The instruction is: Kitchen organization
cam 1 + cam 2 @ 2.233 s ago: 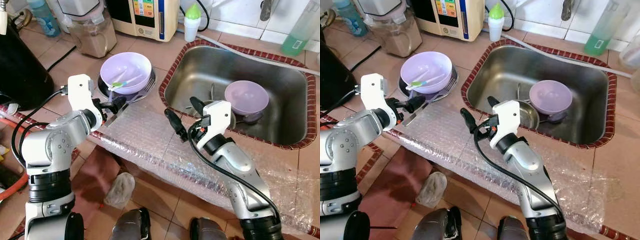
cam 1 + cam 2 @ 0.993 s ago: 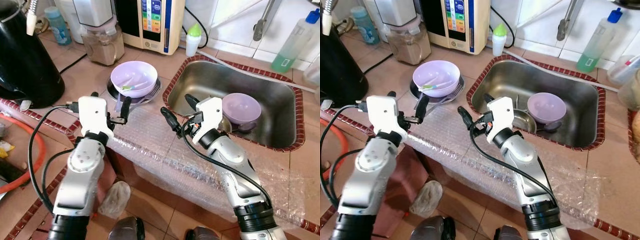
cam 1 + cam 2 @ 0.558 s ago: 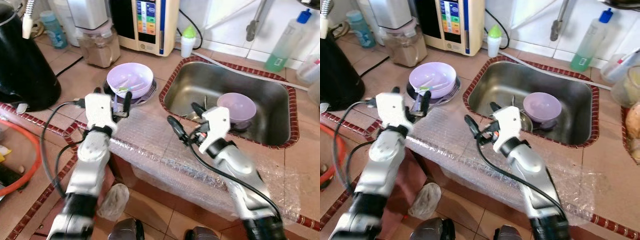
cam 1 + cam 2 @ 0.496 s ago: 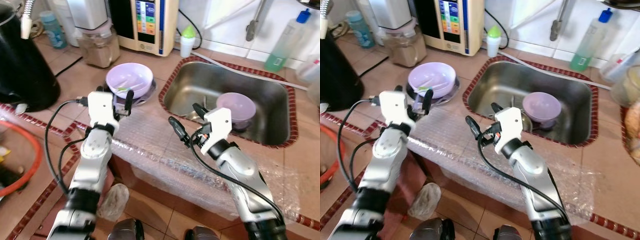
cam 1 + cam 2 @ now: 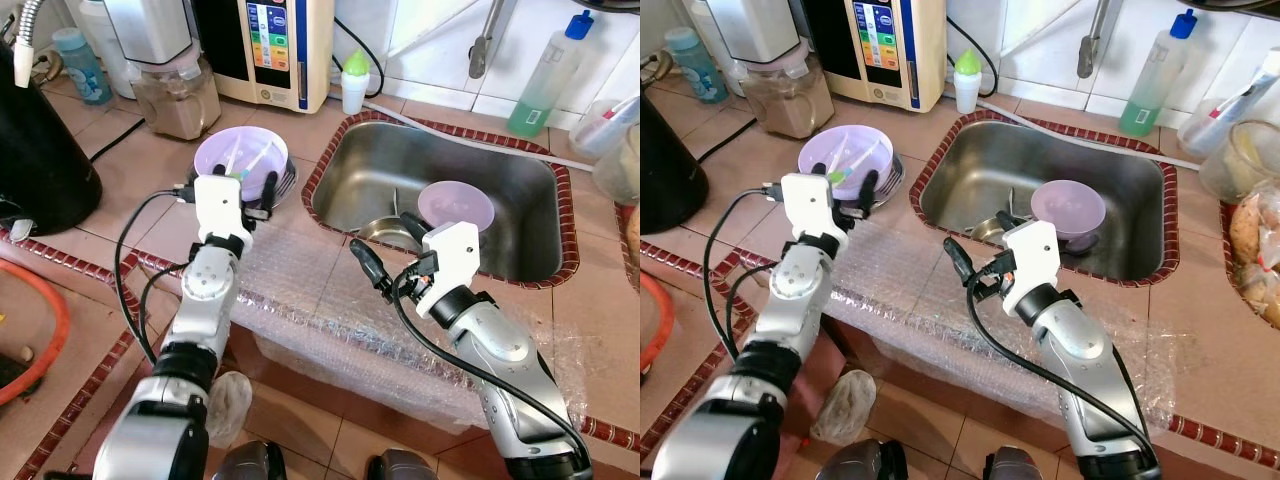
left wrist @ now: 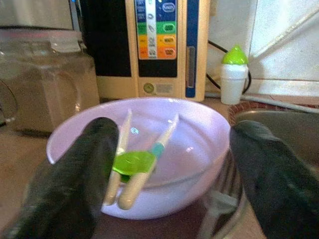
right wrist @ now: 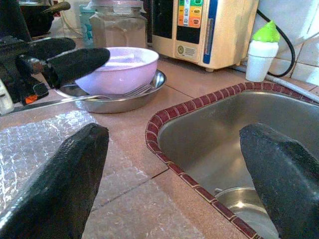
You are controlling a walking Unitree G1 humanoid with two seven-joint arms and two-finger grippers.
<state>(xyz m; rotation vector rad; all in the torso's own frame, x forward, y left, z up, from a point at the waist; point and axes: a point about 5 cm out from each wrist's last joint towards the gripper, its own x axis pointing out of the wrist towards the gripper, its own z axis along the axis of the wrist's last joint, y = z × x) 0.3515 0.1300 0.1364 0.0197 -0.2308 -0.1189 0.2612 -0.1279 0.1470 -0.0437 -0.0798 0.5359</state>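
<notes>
A purple bowl [image 5: 240, 158] sits on a metal plate [image 7: 114, 102] on the counter left of the sink [image 5: 340, 165]. Two cream-handled utensils with a green part [image 6: 144, 162] lie in it, and a fork [image 7: 134, 91] rests on the plate. My left gripper [image 5: 243, 182] is open at the bowl's near side, its fingers [image 6: 75, 184] flanking the bowl without touching it. In the sink are a second purple bowl [image 5: 456, 205] and a metal pan [image 5: 385, 233]. My right gripper [image 5: 390, 248] hangs open and empty over the sink's near-left corner.
Bubble wrap [image 5: 330, 300] covers the counter's front edge. Behind the bowl stand a water purifier [image 5: 270, 45], a blender jar [image 5: 165, 95] and a small green-capped bottle [image 5: 355, 80]. A black kettle [image 5: 40, 140] is at the left, a green soap bottle [image 5: 540, 80] behind the sink.
The camera has pulled back and shifted. My left gripper has reached forward to the bowl's near side and stays open. The right gripper holds near the sink's corner.
</notes>
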